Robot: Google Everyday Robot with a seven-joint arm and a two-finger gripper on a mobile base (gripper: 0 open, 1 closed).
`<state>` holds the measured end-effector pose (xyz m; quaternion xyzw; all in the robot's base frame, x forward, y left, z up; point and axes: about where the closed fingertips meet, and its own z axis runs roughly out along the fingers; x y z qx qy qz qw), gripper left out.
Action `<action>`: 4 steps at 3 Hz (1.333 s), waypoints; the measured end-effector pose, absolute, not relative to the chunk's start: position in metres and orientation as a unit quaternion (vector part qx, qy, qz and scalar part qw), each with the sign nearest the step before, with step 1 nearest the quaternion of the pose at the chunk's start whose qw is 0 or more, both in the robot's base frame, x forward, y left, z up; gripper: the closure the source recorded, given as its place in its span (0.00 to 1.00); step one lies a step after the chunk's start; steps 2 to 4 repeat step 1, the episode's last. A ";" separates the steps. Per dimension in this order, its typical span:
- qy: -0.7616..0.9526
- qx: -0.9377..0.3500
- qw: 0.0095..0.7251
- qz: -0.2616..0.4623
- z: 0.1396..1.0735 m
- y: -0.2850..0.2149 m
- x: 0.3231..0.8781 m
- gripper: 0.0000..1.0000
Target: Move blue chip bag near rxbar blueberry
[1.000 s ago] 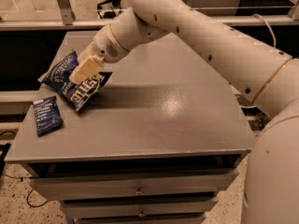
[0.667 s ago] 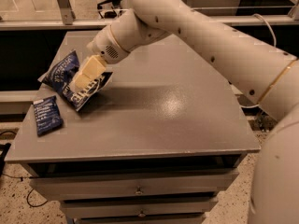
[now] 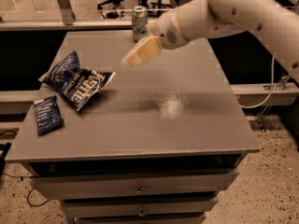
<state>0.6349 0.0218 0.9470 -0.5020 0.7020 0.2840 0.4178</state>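
End effector (image 3: 140, 52) hangs over the table (image 3: 196, 125), left of centre toward the rear, holding nothing; how far open, I cannot tell. At far left the rxbar blueberry (image 3: 47, 115) lies flat near the front edge. Just beside it, rearward and right, lies the blue chip bag (image 3: 77, 82), crumpled. A green can (image 3: 139, 23) stands upright at the rear edge, behind my end effector.

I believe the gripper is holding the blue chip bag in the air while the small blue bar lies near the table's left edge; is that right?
Not quite. The camera view shows the chip bag lying on the table, while the gripper hovers apart from it, up to its right. The small blue bar does lie near the left edge.
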 end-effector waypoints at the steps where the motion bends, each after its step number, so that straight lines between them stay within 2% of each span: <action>1: 0.707 -0.492 0.423 0.280 0.949 0.006 0.637 0.00; 4: 0.707 -0.492 0.423 0.280 0.949 0.006 0.637 0.00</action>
